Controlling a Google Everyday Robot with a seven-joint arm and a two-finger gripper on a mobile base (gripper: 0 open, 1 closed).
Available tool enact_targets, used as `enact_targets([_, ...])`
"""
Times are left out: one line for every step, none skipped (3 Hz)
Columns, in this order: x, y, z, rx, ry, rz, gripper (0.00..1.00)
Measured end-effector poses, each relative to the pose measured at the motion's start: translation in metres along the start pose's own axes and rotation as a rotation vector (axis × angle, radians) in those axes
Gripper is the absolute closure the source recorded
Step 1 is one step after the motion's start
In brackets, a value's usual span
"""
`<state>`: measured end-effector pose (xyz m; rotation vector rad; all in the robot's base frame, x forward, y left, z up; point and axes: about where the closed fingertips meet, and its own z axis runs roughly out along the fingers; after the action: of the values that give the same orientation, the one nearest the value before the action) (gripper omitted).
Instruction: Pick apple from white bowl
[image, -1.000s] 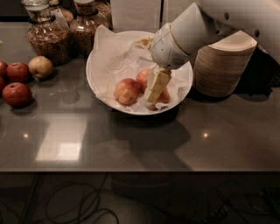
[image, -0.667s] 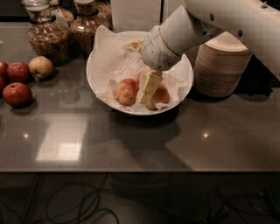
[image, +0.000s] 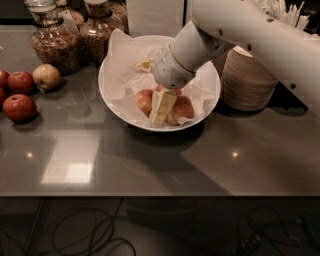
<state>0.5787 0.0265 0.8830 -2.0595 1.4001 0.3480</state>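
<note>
The white bowl (image: 112, 75) stands on the dark counter, lined with crumpled white paper. Two reddish apples lie in its front part: one on the left (image: 143, 100) and one on the right (image: 183, 108). My gripper (image: 161, 107) reaches down into the bowl from the upper right. Its pale tip sits between the two apples and touches or nearly touches both. The white arm and wrist (image: 177, 60) cover the middle of the bowl and part of what lies there.
A stack of beige disposable bowls (image: 247, 80) stands right of the white bowl. Two glass jars (image: 52, 42) stand at the back left. Several loose apples (image: 20, 107) lie at the left of the counter.
The arm and gripper have shifted a little to the left inside the bowl, and the right apple shows more. The apples have stayed in the bowl.
</note>
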Motion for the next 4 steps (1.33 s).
enact_targets([0.004,0.0,0.002,-0.004,0.005,0.003,0.13])
enact_targets([0.014,-0.005,-0.008,0.009,0.014,0.013,0.0])
enact_targets([0.014,-0.005,-0.008,0.009,0.014,0.013,0.0])
enact_targets([0.014,-0.005,-0.008,0.009,0.014,0.013,0.19])
